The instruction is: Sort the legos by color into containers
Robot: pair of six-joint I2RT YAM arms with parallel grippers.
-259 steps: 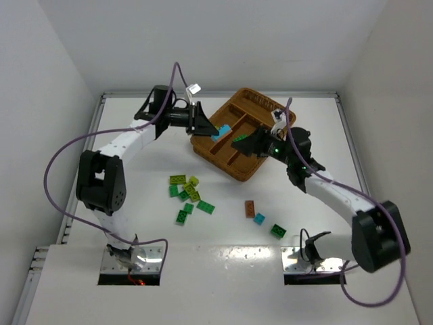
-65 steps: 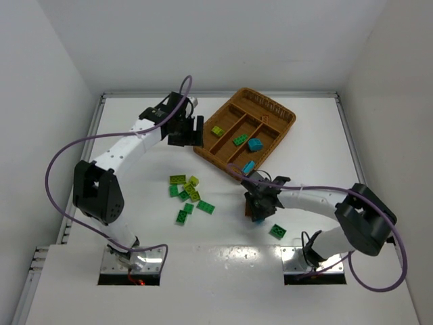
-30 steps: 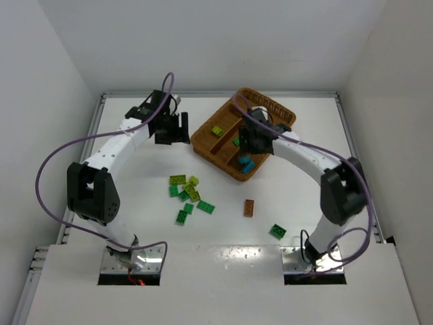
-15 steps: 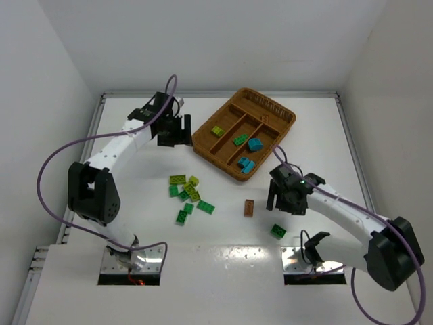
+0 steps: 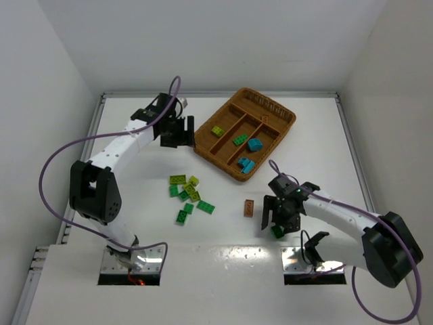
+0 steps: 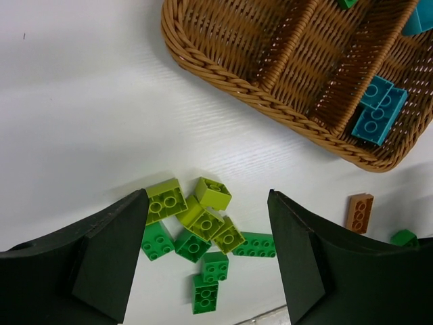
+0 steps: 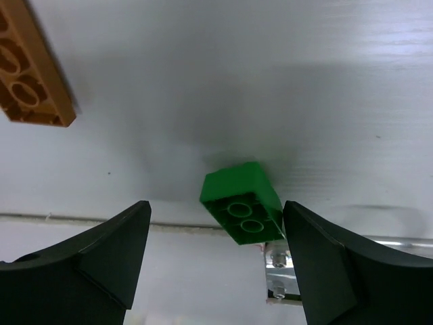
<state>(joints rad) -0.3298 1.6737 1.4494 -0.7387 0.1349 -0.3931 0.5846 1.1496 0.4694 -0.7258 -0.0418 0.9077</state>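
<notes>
Viewed from overhead, the right gripper (image 5: 279, 221) hangs low over the white table (image 5: 135, 169) at the lower right of centre. Its jaws are spread wide to either side of a lone dark green brick (image 5: 277, 231). The right wrist camera shows that brick lying on the table between the two fingers (image 7: 101, 261), closer to the one at the right of the frame. Whether it touches that finger cannot be made out. A brown-orange brick (image 5: 249, 208) lies on the table just left of this gripper. At the upper left of centre, the left gripper (image 5: 180, 132) hovers beside the left corner of the wicker tray (image 5: 256, 101), its jaws wide apart with nothing between them. Its wrist camera looks down on a loose cluster of green and lime bricks (image 6: 199, 233) lying on the table below the tray. Inside the tray, a lime brick (image 5: 217, 130) lies in the long compartment nearest the upper left. A green brick (image 5: 240, 140) lies in the middle one, and three cyan bricks (image 5: 255, 144) lie in the compartment toward the lower right.
</notes>
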